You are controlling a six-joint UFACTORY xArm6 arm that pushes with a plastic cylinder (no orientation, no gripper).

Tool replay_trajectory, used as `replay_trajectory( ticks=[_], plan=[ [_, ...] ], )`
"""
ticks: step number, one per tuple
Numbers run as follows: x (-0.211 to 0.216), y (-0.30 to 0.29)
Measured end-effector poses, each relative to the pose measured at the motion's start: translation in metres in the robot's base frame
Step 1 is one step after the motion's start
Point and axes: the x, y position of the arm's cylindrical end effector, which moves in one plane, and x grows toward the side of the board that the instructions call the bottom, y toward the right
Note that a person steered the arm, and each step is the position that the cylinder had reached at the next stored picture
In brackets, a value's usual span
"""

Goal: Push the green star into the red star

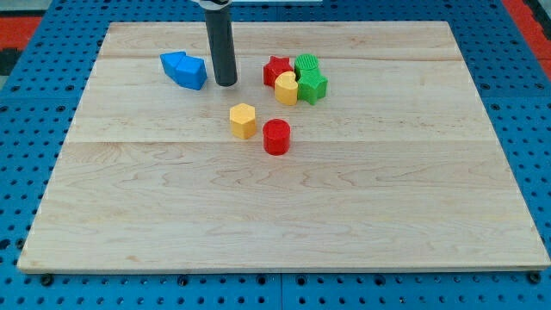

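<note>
The red star [275, 69] lies near the view's top, just right of centre. A yellow block [286, 88] sits against its lower right. The green star [313, 86] lies right of the yellow block and touches it, so it is not against the red star directly. A second green block [306, 64] sits just above the green star, next to the red star's right. My tip [225, 83] stands on the board left of the red star, between it and the blue blocks, touching no block.
Two blue blocks [184, 70] lie together left of my tip. A yellow hexagon [243, 120] and a red cylinder [276, 136] lie below the cluster. The wooden board [284, 215] rests on a blue pegboard.
</note>
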Motion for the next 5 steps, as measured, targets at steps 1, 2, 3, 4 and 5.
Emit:
replay_trajectory(
  ticks=[1, 2, 3, 4, 5],
  plan=[
    [0.059, 0.056],
    [0.058, 0.091],
    [0.056, 0.131],
    [0.014, 0.144],
    [-0.006, 0.086]
  ],
)
